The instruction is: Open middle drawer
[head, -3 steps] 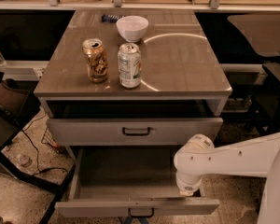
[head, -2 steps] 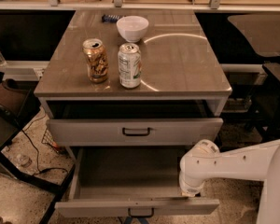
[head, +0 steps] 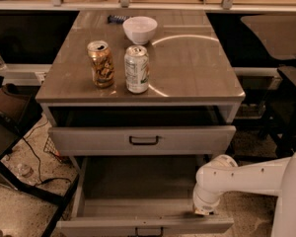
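The middle drawer [head: 138, 209] is pulled far out of the grey cabinet. It is a long shallow grey tray, and its flat front with a small black bar handle [head: 149, 230] sits at the bottom edge of the view. The tray looks empty. The taller-fronted top drawer [head: 143, 140] above it is only slightly out. The lowest drawer is hidden under the open one. My white arm reaches in from the right, and my gripper [head: 205, 211] is at the right side wall of the open drawer, near its front corner.
On the cabinet top [head: 197, 68] stand a gold can [head: 101, 63], a silver can [head: 137, 68] and a white bowl [head: 140, 28]. Dark furniture stands at the left [head: 10, 117] and right [head: 286, 102]. Cables lie on the speckled floor [head: 34, 162] at the left.
My arm's end has shifted a little to the right and down along the drawer's right side. The middle drawer is pulled out a little further than before.
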You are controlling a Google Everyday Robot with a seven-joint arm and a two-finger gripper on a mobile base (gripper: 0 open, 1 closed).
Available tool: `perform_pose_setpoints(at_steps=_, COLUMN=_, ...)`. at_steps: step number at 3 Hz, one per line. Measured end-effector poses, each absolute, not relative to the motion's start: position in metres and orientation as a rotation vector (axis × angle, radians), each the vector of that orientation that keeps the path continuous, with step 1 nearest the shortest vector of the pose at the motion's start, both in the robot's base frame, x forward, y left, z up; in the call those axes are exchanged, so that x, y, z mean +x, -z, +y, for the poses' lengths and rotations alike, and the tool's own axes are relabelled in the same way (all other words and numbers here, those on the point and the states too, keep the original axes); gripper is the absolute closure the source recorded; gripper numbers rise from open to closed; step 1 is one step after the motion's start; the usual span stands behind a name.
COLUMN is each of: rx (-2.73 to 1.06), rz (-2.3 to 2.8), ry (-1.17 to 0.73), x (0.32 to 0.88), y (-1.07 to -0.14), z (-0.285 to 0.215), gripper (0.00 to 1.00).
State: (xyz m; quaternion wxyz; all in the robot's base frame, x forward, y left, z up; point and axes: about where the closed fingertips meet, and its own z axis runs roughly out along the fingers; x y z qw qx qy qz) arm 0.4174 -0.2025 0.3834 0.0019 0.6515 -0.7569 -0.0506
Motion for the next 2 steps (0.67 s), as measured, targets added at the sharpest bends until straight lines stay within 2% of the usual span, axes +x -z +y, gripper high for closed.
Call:
perform_pose_setpoints(at_steps=1, rx=2.044, rz=-2.375, ry=0.159, x=0.417, y=-0.386, z=-0.203, gripper=1.00)
perform_pose_setpoints(at_steps=2, rx=1.994, rz=-2.361, ry=0.228, x=0.382, y=-0.389, z=-0.210, gripper=1.00)
